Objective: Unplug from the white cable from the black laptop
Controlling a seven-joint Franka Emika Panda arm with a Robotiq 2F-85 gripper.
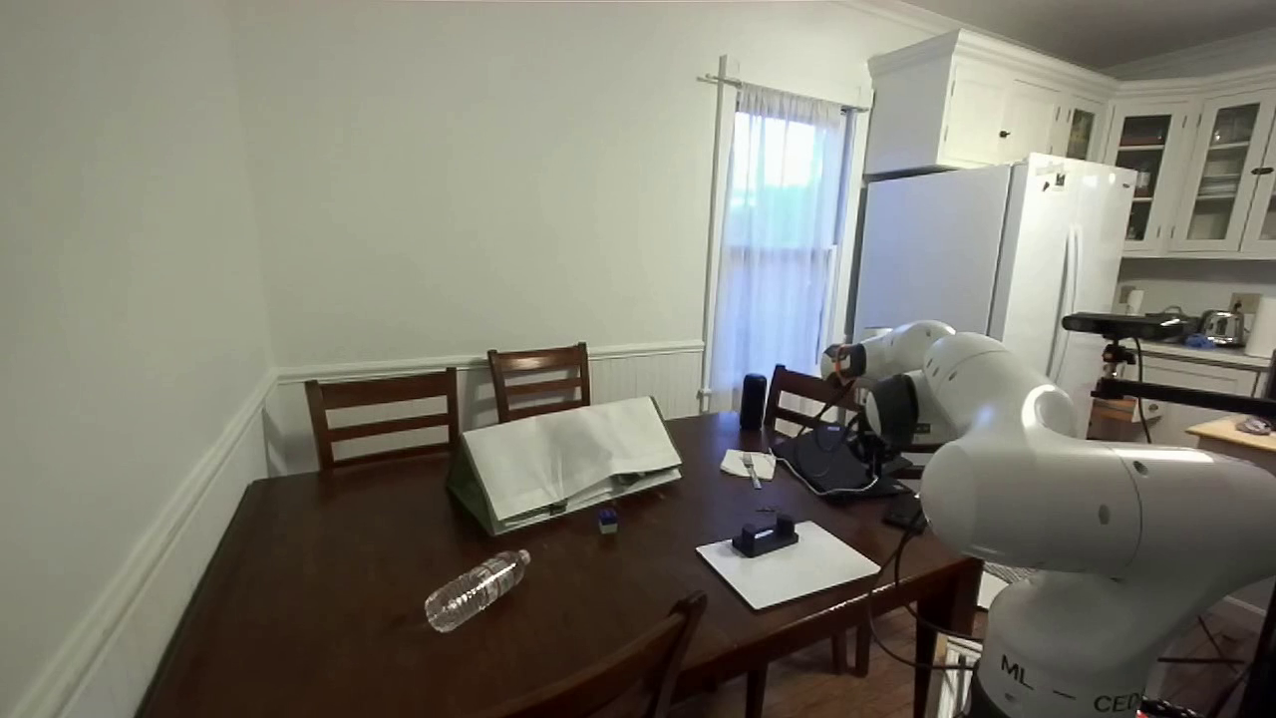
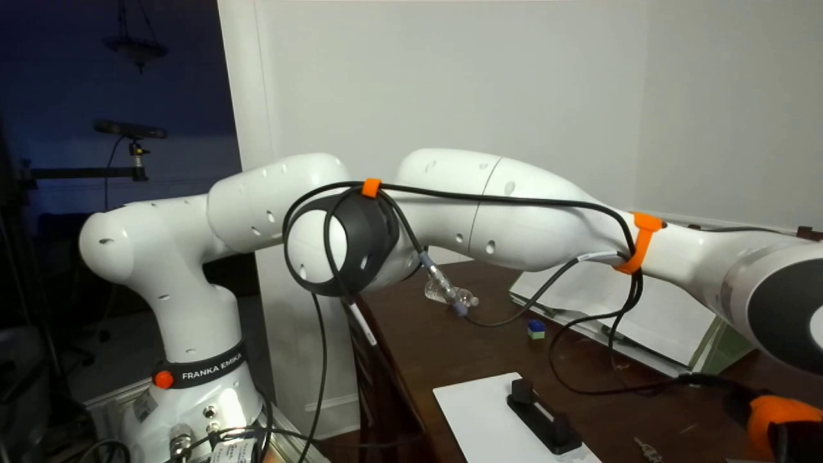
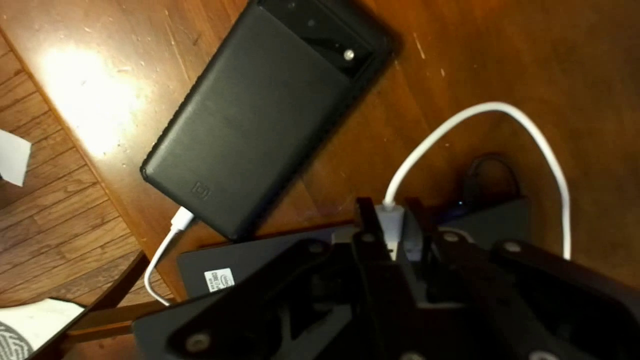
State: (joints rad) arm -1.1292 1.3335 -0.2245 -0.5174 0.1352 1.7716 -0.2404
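The black laptop (image 1: 829, 471) lies on the dark wooden table, and its dark edge with a sticker shows in the wrist view (image 3: 265, 260). My gripper (image 3: 389, 201) is shut on the pale plug (image 3: 392, 222) of the white cable (image 3: 492, 106) at the laptop's edge. A short metal part of the plug shows between the fingers; whether its tip sits in the laptop's port is hidden by the fingers. The cable loops up and to the right from the plug. In an exterior view the gripper (image 1: 877, 461) is low over the laptop, mostly dark and blurred.
A black phone (image 3: 260, 120) lies beside the laptop, with a white plug (image 3: 182, 219) in its end. Nearby are a white board (image 1: 817, 568) bearing a black holder (image 1: 766, 537), a napkin (image 1: 736, 463), a black speaker (image 1: 753, 401), a bottle (image 1: 477, 590) and a chair (image 1: 802, 387).
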